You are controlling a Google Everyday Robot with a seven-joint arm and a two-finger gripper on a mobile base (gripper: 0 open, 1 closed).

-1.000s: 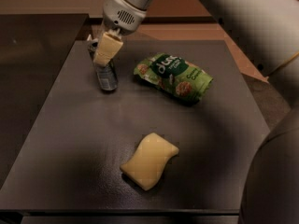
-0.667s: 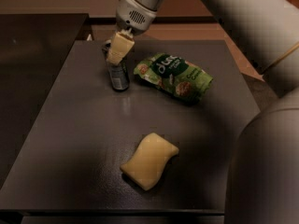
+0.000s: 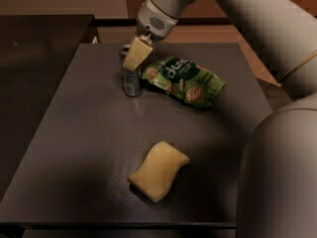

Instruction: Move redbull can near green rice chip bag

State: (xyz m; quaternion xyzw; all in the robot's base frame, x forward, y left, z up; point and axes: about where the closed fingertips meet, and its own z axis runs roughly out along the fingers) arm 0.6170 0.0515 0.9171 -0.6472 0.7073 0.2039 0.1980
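The redbull can (image 3: pixel 132 83) stands upright on the dark table (image 3: pixel 74 148), just left of the green rice chip bag (image 3: pixel 188 81) and almost touching the bag's left end. The bag lies flat at the back middle of the table. My gripper (image 3: pixel 132 54) comes down from the upper right and is opening around the upper part of the can. One cream finger (image 3: pixel 138 53) shows in front of the can and hides part of its top; the other finger is hidden behind the can.
A pale yellow wavy sponge (image 3: pixel 158 171) lies toward the table's front. My arm's large grey body (image 3: pixel 282 172) fills the right side. A lower dark surface (image 3: pixel 34 58) lies to the left.
My gripper has moved to the right with the redbull can, from well left of the bag to right beside its left end. The bag and the sponge have not moved.
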